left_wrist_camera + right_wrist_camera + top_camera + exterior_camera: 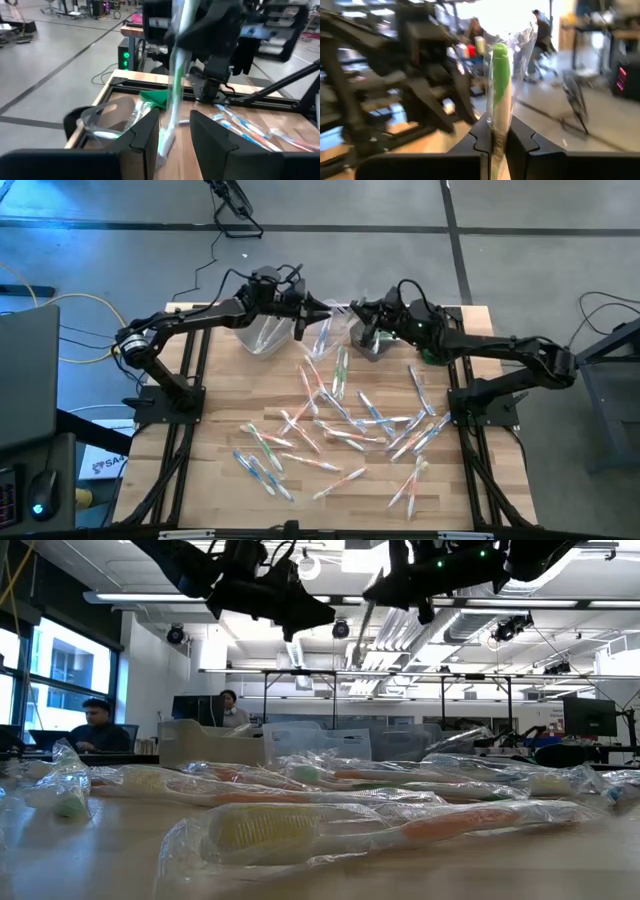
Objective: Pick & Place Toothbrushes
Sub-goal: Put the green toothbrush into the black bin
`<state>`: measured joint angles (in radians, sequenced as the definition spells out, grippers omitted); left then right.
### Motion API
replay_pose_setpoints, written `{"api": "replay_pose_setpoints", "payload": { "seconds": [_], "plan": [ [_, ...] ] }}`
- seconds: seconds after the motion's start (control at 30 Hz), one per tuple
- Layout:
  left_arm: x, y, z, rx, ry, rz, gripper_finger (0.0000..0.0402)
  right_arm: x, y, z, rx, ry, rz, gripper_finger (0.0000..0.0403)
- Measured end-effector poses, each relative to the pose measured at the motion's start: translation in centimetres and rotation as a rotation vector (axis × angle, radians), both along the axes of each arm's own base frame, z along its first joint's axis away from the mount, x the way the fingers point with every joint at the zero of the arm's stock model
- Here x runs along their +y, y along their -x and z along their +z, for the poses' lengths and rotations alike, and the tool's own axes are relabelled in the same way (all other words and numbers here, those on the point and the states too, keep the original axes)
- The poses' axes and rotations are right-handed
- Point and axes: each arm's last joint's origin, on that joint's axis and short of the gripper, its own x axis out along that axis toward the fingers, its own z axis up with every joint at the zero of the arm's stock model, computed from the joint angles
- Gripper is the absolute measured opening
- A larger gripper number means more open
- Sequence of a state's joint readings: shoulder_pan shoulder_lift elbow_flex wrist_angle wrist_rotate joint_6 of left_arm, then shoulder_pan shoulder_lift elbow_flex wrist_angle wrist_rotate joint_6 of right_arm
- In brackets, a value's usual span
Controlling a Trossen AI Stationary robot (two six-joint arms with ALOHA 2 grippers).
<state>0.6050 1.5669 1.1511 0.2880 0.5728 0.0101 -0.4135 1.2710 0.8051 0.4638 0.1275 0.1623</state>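
The right pincer (497, 142) is clamped on a green-handled toothbrush (500, 85) in a clear wrapper, which stands upright between its two dark fingers. From above, this pincer (362, 332) hangs over the far edge of the worktop (220, 490), near the middle, just beside a clear plastic bin (370, 340).

The left pincer (175, 137) faces it from the other side, close by, with its jaws parted; the wrapped toothbrush (176, 75) is beyond its fingertips. From above, the left pincer (300, 315) sits over the far edge too, next to another clear bin (262, 335) that holds a few wrapped brushes.

The rest of the toothbrushes (330, 425) lie scattered flat over the middle and near part of the wooden worktop, many crossing one another, with orange, blue and green handles showing through the wrappers. A small green object (156, 96) lies by the far edge near the bins.

In the level view both arms hang high above the pile of toothbrushes (330, 825), and two people (100, 725) sit at desks in the room behind.
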Motion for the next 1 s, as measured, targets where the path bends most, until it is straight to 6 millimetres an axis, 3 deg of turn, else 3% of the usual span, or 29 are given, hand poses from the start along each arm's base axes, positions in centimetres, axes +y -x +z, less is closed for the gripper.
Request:
{"api": "replay_pose_setpoints", "payload": {
  "seconds": [0.5,0.77,1.0],
  "plan": [
    [2.4,2.2,-0.3,0.047,0.045,0.027,0.0108,-4.2,3.0,-3.1,0.166,-0.320,-0.270,0.0019],
    [1.9,2.8,0.5,0.048,0.007,0.021,0.0108,-5.2,3.9,-4.2,0.194,-0.420,-0.327,0.0019],
    [1.8,2.9,0.6,0.047,0.003,0.023,0.0108,-5.6,3.3,-8.0,0.238,-0.512,-0.358,0.0019]
  ]
}}
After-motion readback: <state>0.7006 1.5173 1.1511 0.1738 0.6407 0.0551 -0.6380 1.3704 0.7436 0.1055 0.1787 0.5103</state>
